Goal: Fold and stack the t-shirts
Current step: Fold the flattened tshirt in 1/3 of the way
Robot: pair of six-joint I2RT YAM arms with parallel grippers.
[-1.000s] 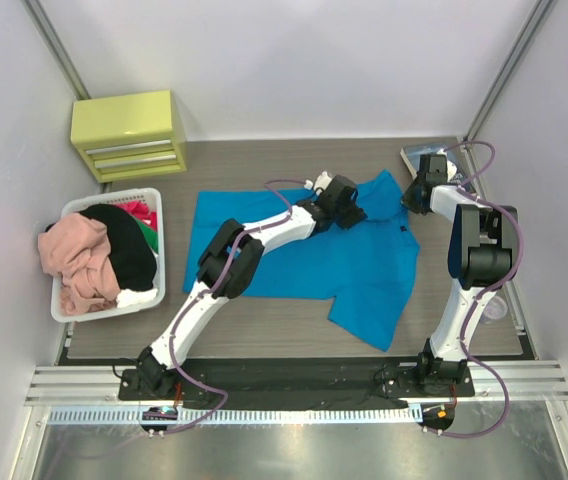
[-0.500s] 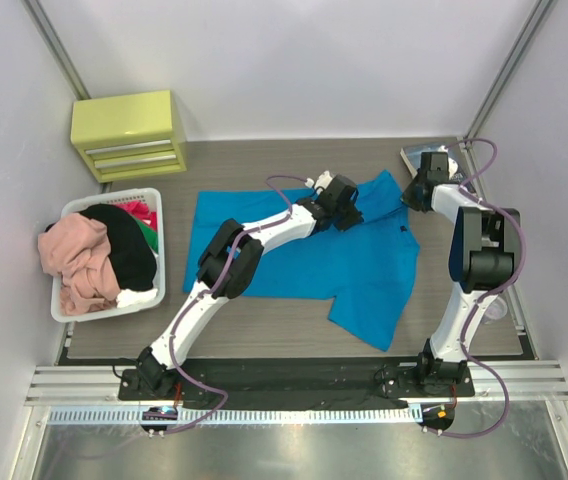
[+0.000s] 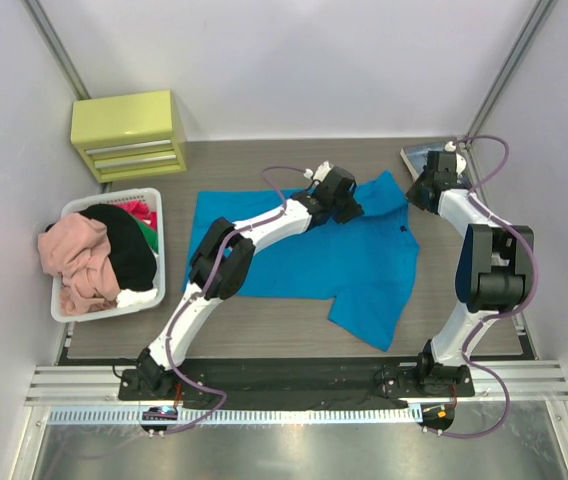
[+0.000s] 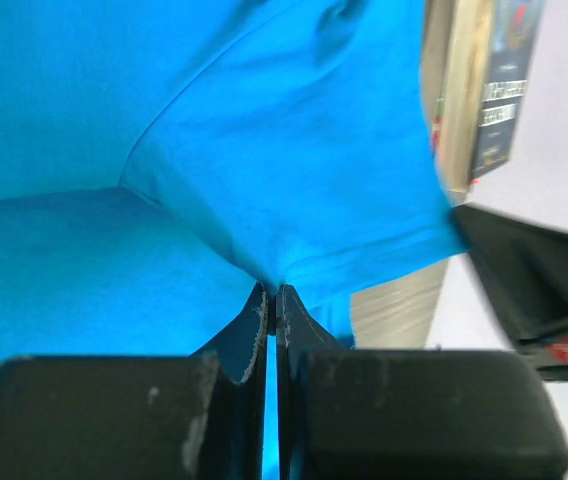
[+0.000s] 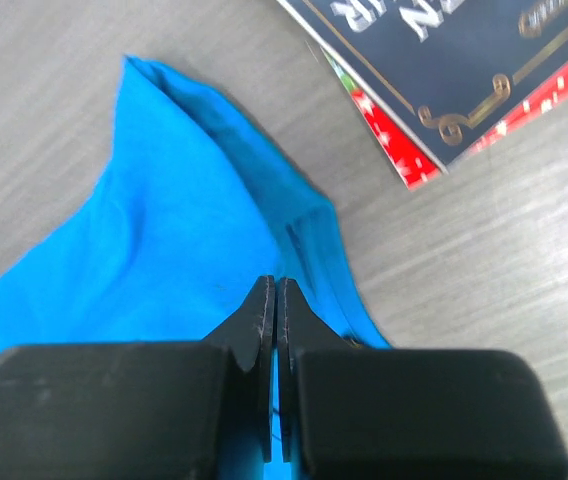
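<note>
We see both arms lift a little over the last second, and the right arm's elbow swings out to the right. The turquoise shirt goes with them at its far right corner. The left gripper is closed tight, with a pinch of blue cloth bunched at its tips. The right gripper is closed too, nipping the shirt's edge just near the books. That looks to us like a tug to square up the cloth or the opening of a first fold, so we judge the task barely begun. The shirt lies spread across the middle of the table, one sleeve trailing toward the near right, no fold in it and nothing stacked. The other shirts, pink and black on top, wait heaped in the white basket at the left. The table is grey-brown wood grain, with a yellow drawer unit in the far left corner, pale walls around, and a metal rail along the near edge.
</note>
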